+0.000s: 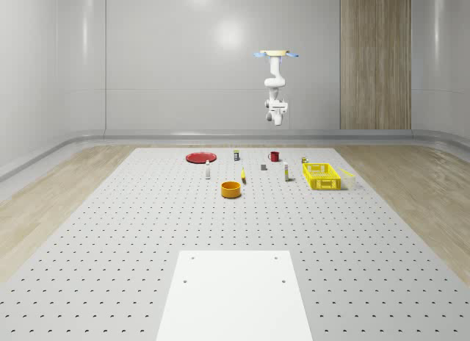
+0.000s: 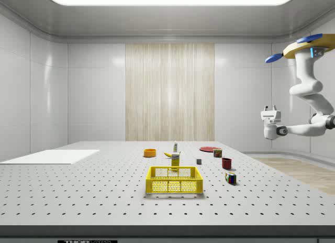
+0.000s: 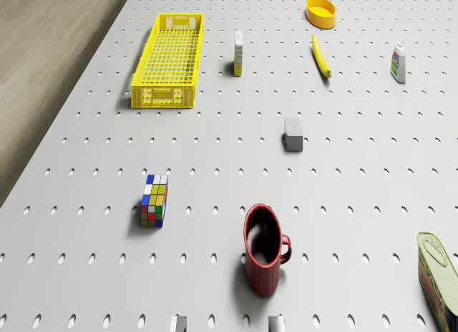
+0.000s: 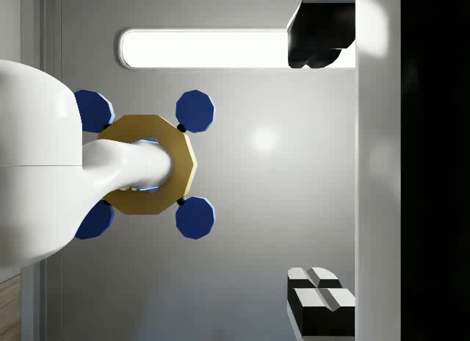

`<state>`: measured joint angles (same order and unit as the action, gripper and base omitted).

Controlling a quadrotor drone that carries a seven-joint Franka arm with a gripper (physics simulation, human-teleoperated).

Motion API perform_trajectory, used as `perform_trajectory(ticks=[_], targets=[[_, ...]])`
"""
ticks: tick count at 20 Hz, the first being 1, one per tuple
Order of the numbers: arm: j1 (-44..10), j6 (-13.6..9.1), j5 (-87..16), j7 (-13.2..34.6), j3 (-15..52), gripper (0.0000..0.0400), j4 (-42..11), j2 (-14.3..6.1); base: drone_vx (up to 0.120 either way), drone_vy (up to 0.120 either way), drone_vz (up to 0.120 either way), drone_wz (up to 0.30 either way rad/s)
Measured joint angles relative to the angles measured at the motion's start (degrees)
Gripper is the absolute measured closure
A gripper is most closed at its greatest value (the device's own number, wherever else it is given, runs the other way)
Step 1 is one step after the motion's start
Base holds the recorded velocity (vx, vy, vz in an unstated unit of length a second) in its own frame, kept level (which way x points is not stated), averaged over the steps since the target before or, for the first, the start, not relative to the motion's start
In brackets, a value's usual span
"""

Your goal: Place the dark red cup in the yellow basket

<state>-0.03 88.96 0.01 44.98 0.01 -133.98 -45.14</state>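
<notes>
The dark red cup [image 1: 274,156] [image 2: 226,163] [image 3: 263,257] stands upright on the perforated table, handle to one side, nothing in it. The yellow basket [image 1: 323,184] [image 2: 174,186] [image 3: 167,97] sits apart from it, towards the whole-scene view's right. The drone [image 1: 277,55] [image 2: 309,46] hovers high just beyond the table's far edge, roughly above and behind the cup. Its arm bends down and curls back up, so the gripper [image 1: 277,106] [image 2: 270,109] [image 4: 319,164] points upward at the drone, far above the cup. Its fingers [image 4: 319,297] stand wide apart and hold nothing.
A Rubik's cube [image 3: 154,200], grey block [image 3: 293,134], tin can [image 3: 438,275], banana [image 3: 320,56], carton [image 3: 238,53], bottle [image 3: 398,63] and orange bowl [image 1: 231,189] lie around the cup. A red plate [image 1: 200,157] sits far left. A white panel [image 1: 235,297] covers the near table.
</notes>
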Motion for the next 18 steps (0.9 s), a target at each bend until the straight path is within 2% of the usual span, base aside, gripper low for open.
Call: perform_trajectory(ticks=[2, 4, 6, 9, 13, 18], targets=[[-0.1, -2.1, 0.0, 0.0, 0.0, 0.0000, 2.4, 0.2, 0.000, -0.020, 0.000, 0.000], [-0.1, -3.9, 0.0, -0.1, 0.1, 0.0000, 4.8, 0.7, 0.000, -0.120, 0.000, 0.000], [-0.2, -5.6, 0.1, -0.1, 0.1, 0.0000, 7.3, 1.4, 0.100, -0.080, 0.000, 0.000], [-0.2, -7.7, 0.1, -0.1, 0.1, 0.0000, 10.8, 2.7, 0.120, 0.000, 0.000, 0.000], [-0.3, -9.6, 0.1, -0.1, 0.2, 0.0000, 14.2, 4.0, 0.120, 0.000, 0.000, 0.000], [-0.3, -10.7, 0.1, -0.2, 0.2, 0.0000, 16.2, 4.7, 0.120, 0.000, 0.000, 0.000]])
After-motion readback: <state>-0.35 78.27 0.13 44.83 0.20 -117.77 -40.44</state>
